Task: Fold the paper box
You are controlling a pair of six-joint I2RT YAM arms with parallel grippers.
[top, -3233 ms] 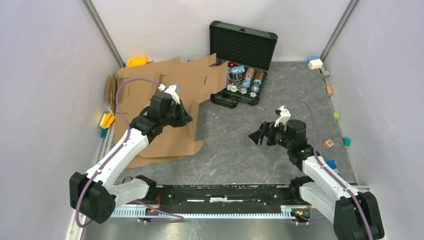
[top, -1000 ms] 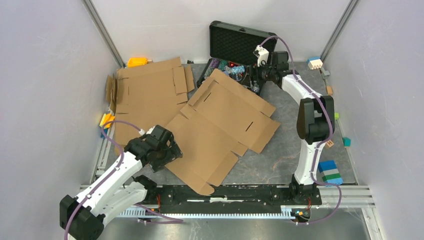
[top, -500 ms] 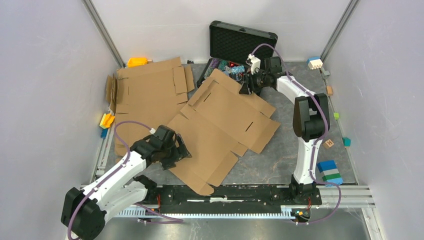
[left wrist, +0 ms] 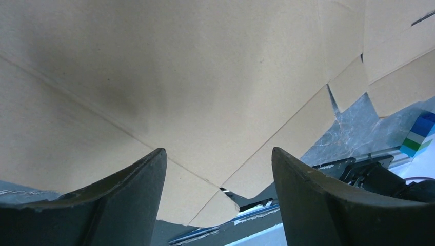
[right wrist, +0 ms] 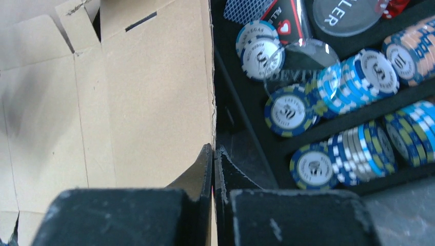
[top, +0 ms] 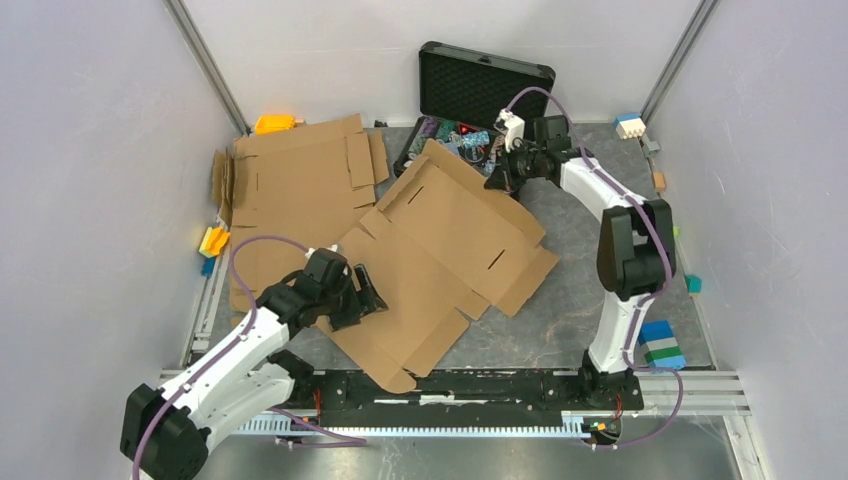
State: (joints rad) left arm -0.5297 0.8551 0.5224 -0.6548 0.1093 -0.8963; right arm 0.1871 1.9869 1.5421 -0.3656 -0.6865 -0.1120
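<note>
The paper box (top: 440, 250), a flat, unfolded blank of plain brown corrugated cardboard with creased flaps and cut slots, is spread diagonally across the middle of the grey marbled table (top: 560, 320). Its far corner is laid partly over the tray of the open black hard case (top: 485, 90), where rows of coloured poker chips (right wrist: 359, 72) are seen in the foam. The right gripper (top: 497, 180) is placed at that far edge. Its jaws are pressed together on the cardboard rim, which is seen running in between the fingertips in the right wrist view. The left gripper (top: 368, 300) is held over the near left part of the blank. Its jaws are spread wide and nothing is gripped between them. A second brown cardboard sheet (top: 295, 190) is laid flat at the left rear, just beside the paper box.
</note>
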